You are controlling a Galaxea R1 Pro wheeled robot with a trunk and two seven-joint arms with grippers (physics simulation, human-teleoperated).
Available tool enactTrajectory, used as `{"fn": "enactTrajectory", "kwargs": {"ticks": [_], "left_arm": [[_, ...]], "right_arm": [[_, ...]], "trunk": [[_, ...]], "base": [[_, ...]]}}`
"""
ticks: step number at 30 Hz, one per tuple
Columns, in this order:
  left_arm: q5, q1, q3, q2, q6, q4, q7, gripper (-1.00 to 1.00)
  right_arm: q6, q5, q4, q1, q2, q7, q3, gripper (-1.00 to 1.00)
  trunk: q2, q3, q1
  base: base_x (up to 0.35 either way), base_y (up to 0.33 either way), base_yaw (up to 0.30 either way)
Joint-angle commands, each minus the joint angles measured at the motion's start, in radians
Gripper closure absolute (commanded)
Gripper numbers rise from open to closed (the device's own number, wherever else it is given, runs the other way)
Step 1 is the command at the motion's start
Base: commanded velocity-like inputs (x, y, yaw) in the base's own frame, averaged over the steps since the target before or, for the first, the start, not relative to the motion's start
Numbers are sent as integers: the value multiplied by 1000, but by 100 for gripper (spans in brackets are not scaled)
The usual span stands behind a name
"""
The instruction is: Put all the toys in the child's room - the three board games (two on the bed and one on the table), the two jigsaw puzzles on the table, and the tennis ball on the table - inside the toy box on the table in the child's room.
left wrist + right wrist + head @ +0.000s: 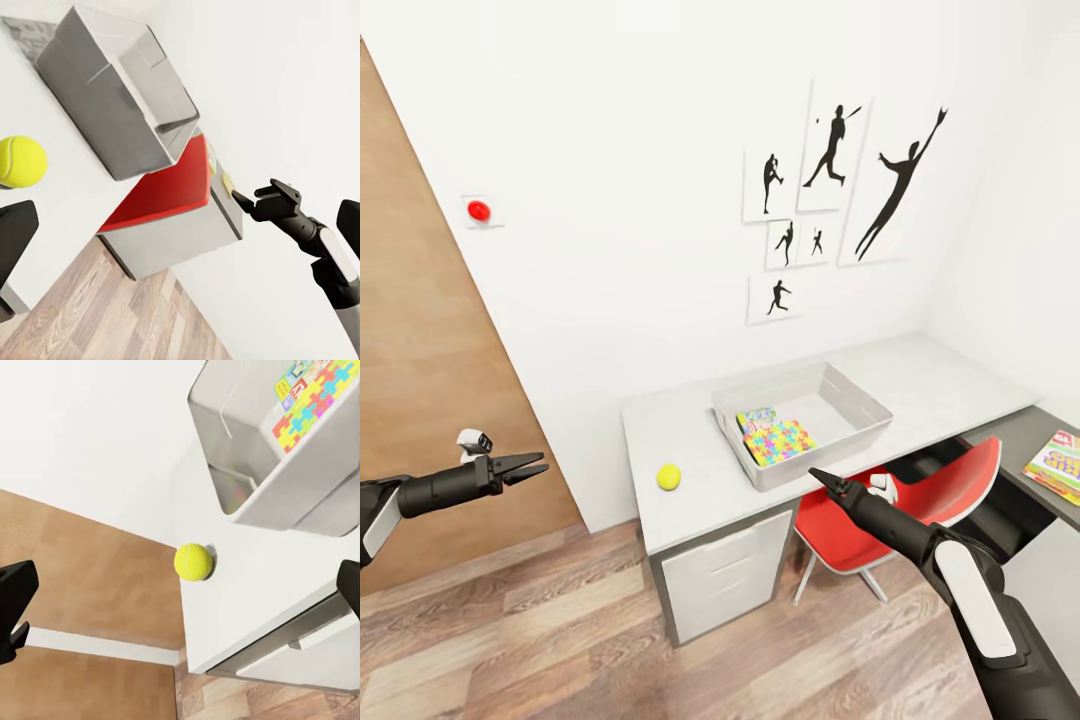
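Observation:
The light grey toy box stands on the pale table. Inside lies a jigsaw puzzle with a bright interlocking-piece lid, and a second colourful flat box lies beside it. The tennis ball rests on the table, left of the toy box. On the dark top at far right lies a board game. My left gripper hovers open, left of the table. My right gripper is open at the table's front edge, below the toy box. The bed is out of view.
A red-and-white chair is tucked under the table on the right, by my right arm. White drawers sit below the tabletop. A brown wooden door fills the left side. Black silhouette posters hang on the white wall over wood-plank floor.

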Motion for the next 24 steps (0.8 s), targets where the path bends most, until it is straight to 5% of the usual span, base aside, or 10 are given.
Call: {"fn": "enactTrajectory", "kwargs": {"ticks": [1, 24], "left_arm": [[1, -1, 0, 0, 11, 0, -3, -100], [1, -1, 0, -9, 10, 0, 3, -100]], "right_arm": [[6, 1, 0, -1, 0, 3, -2, -100], [7, 1, 2, -1, -3, 3, -1, -100]], "trunk": [[-2, 0, 1], [-2, 38, 1]], "base": [[0, 0, 0], [0, 0, 0]]}}
